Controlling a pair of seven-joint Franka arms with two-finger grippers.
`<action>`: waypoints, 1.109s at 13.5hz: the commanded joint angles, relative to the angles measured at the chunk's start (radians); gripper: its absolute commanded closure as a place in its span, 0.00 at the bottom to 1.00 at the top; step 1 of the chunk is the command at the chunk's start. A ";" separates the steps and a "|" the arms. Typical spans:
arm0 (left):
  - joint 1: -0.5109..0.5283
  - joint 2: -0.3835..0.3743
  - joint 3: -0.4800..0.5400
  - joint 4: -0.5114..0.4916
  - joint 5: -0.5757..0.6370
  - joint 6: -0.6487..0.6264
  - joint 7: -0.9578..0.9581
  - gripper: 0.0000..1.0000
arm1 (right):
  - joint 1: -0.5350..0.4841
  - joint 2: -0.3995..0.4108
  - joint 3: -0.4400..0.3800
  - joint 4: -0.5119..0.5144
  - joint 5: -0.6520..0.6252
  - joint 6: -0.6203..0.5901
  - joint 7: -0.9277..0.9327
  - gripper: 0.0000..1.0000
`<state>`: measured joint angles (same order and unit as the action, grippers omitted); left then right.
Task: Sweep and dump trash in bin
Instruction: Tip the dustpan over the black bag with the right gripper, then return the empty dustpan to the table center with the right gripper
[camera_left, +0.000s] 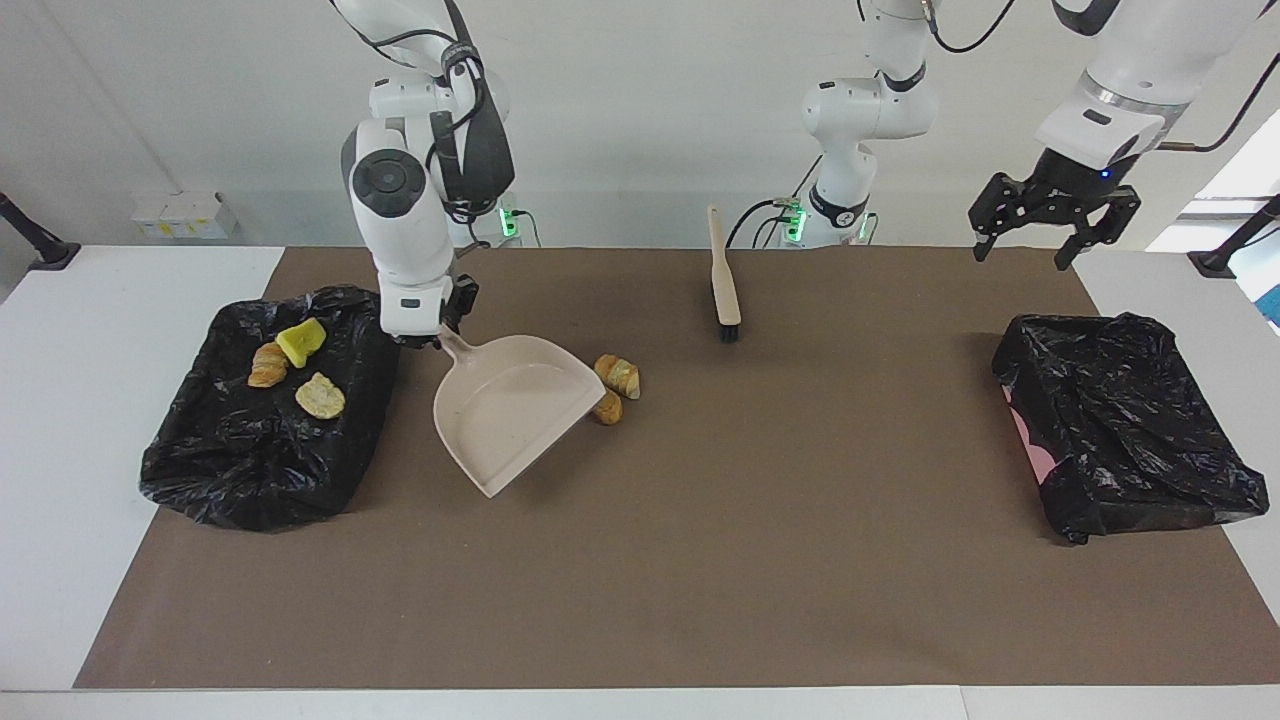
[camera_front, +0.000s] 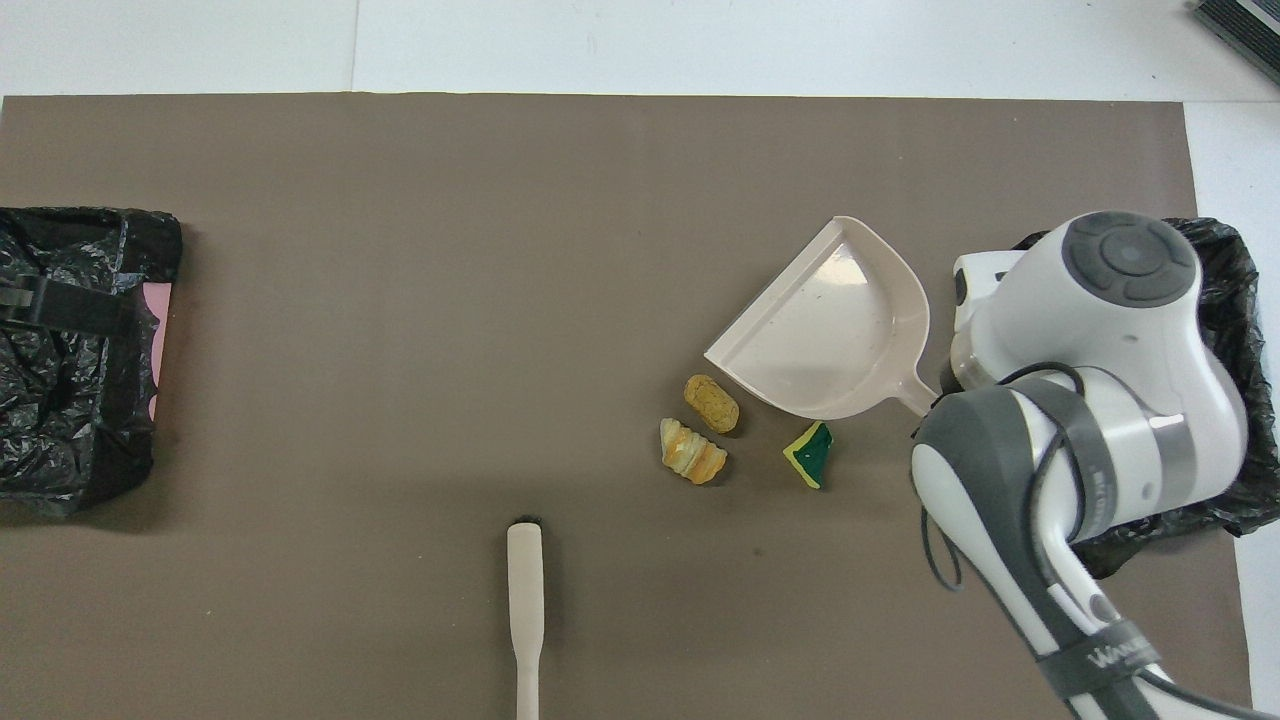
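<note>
Two arms work over one brown mat (camera_left: 700, 560) that covers most of the table. Nearest the robots, at the mat's robot-side edge, lies a brush (camera_left: 722, 285) (camera_front: 524, 610), its bristles pointing away from them, untouched.

Up over the table by that same edge, near the corner at the left arm's end, the left gripper (camera_left: 1050, 212) hangs with its fingers spread wide, holding nothing. Below it and farther out sits a black-lined bin (camera_left: 1120, 420) (camera_front: 70, 350) at the mat's edge.

Toward the right arm's end, the right gripper (camera_left: 435, 325) is pinched tight on the handle of a beige dustpan (camera_left: 510, 410) (camera_front: 825, 330), which tilts with its open lip toward the mat's middle.

Just beside that lip lie two bread lumps (camera_left: 618, 375) (camera_front: 692, 450), one partly hidden in the facing view. A green-backed sponge bit (camera_front: 810, 453) lies near the pan's handle, seen only from overhead.

At the mat's edge by the right arm's end sits another black-lined bin (camera_left: 250, 470) (camera_front: 1225, 260). In it rest three scraps (camera_left: 297, 365): a yellow sponge bit and two bread pieces.
</note>
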<state>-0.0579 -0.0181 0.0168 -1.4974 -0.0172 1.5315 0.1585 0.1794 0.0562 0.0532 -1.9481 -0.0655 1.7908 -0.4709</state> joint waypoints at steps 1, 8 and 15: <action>-0.004 -0.019 0.022 -0.012 0.014 -0.025 0.035 0.00 | 0.061 0.065 -0.004 0.044 0.065 0.031 0.200 1.00; -0.043 -0.029 0.043 -0.015 0.016 -0.060 0.026 0.00 | 0.236 0.264 -0.004 0.291 0.213 0.013 0.787 1.00; -0.054 -0.026 0.035 0.000 0.058 -0.071 -0.036 0.00 | 0.366 0.591 0.017 0.679 0.280 -0.007 1.120 1.00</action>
<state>-0.0886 -0.0298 0.0446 -1.4980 0.0034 1.4779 0.1604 0.5324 0.5427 0.0594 -1.4140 0.1924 1.8084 0.6003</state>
